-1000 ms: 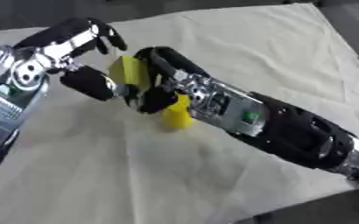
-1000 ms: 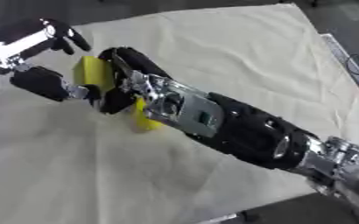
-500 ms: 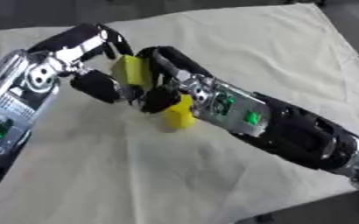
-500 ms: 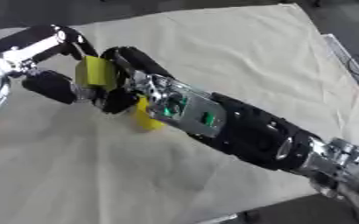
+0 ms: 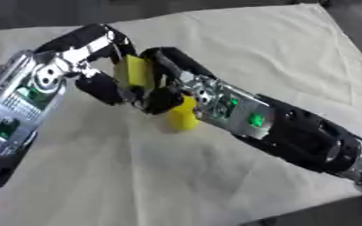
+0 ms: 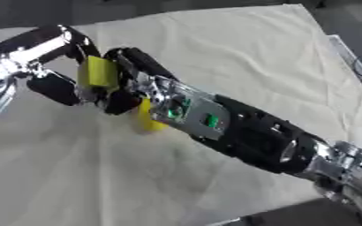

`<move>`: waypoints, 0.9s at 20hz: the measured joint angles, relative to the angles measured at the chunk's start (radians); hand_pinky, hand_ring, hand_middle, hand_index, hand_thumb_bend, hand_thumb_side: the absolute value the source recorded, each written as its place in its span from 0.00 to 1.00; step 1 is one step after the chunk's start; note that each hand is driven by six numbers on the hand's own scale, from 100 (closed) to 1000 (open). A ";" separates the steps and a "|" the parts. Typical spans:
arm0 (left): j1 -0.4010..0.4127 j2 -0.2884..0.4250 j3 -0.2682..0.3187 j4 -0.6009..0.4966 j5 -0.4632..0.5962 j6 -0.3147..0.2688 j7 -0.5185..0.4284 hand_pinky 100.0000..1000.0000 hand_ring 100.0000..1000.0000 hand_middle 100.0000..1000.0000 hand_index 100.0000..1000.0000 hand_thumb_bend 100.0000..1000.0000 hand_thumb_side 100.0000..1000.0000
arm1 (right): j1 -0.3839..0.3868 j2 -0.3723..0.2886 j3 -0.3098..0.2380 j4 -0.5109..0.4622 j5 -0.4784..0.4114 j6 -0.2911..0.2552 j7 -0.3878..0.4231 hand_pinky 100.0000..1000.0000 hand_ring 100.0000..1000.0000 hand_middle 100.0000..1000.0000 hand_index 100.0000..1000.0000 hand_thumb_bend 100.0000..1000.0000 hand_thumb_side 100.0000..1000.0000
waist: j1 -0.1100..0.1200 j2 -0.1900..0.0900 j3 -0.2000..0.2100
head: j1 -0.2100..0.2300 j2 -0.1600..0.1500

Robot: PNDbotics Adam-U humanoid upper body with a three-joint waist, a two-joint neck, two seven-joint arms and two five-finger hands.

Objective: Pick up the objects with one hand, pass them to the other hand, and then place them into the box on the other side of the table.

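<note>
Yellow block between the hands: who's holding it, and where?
Both hands meet on the chunky yellow block: left hand curls over its top and left side, right hand grips its right edge.

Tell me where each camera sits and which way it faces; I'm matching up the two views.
Left eye view: in the robot's head, looking down at the cloth-covered table; left hand and right hand meet around a yellow block.
Right eye view: beside it, facing the same way; more of the right forearm shows.
Shared: both hands, the block, a second yellow object below.

No text, label, brand, number or sign can be read anywhere; only small green lights are seen on the arms.
</note>
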 measured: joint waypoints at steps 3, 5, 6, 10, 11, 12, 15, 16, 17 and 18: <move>0.000 -0.001 0.000 -0.001 0.000 0.005 0.008 0.76 0.52 0.42 0.42 0.04 0.00 | 0.000 0.002 0.000 0.000 0.000 0.001 0.001 0.27 0.45 0.34 0.50 0.20 0.00 | 0.000 0.000 0.000 | 0.000 0.000; 0.001 -0.002 0.000 -0.002 0.000 0.010 0.012 0.75 0.50 0.40 0.39 0.04 0.00 | 0.000 0.002 -0.001 0.000 0.000 0.003 0.000 0.28 0.45 0.35 0.50 0.28 0.00 | 0.000 0.000 -0.001 | 0.000 0.000; 0.001 -0.002 -0.001 -0.002 0.000 0.011 0.014 0.75 0.50 0.39 0.38 0.04 0.00 | 0.000 0.002 -0.001 0.000 -0.001 0.004 -0.001 0.30 0.46 0.36 0.51 0.31 0.00 | 0.000 0.000 -0.001 | 0.000 0.000; 0.002 -0.005 -0.001 -0.004 -0.005 0.016 0.014 0.75 0.49 0.36 0.37 0.11 0.00 | 0.000 0.002 -0.003 0.000 -0.002 0.008 -0.012 0.34 0.48 0.39 0.55 0.36 0.00 | 0.000 0.000 -0.002 | 0.003 0.000; 0.002 -0.005 -0.001 -0.004 -0.006 0.017 0.013 0.75 0.49 0.36 0.37 0.12 0.00 | 0.000 0.002 -0.003 0.000 -0.002 0.008 -0.016 0.35 0.48 0.39 0.55 0.36 0.00 | 0.000 0.000 -0.002 | 0.004 0.000; 0.002 -0.005 -0.001 -0.004 -0.006 0.018 0.011 0.75 0.49 0.37 0.38 0.13 0.00 | 0.000 0.002 -0.003 0.000 -0.002 0.010 -0.020 0.35 0.49 0.40 0.56 0.37 0.00 | 0.000 0.000 -0.002 | 0.004 0.000; 0.002 -0.005 -0.001 -0.004 -0.007 0.023 0.007 0.75 0.49 0.37 0.38 0.15 0.00 | 0.000 0.003 -0.003 0.000 -0.004 0.017 -0.027 0.39 0.51 0.42 0.59 0.41 0.00 | 0.000 0.000 -0.002 | 0.004 0.000; 0.002 -0.005 -0.001 -0.004 -0.007 0.026 0.005 0.75 0.49 0.37 0.39 0.16 0.00 | 0.000 0.003 -0.003 0.000 -0.005 0.021 -0.031 0.40 0.52 0.43 0.60 0.42 0.00 | 0.000 0.000 -0.002 | 0.005 0.000; 0.002 -0.005 0.000 -0.004 -0.007 0.028 0.003 0.75 0.49 0.37 0.38 0.19 0.00 | 0.001 0.003 -0.003 0.000 -0.006 0.025 -0.035 0.42 0.53 0.45 0.62 0.44 0.00 | 0.000 0.000 -0.002 | 0.005 0.000; 0.002 -0.005 0.000 -0.004 -0.006 0.031 0.001 0.75 0.49 0.37 0.38 0.21 0.00 | 0.001 0.004 -0.003 0.000 -0.008 0.030 -0.039 0.43 0.55 0.46 0.63 0.45 0.00 | 0.000 0.000 -0.002 | 0.005 0.000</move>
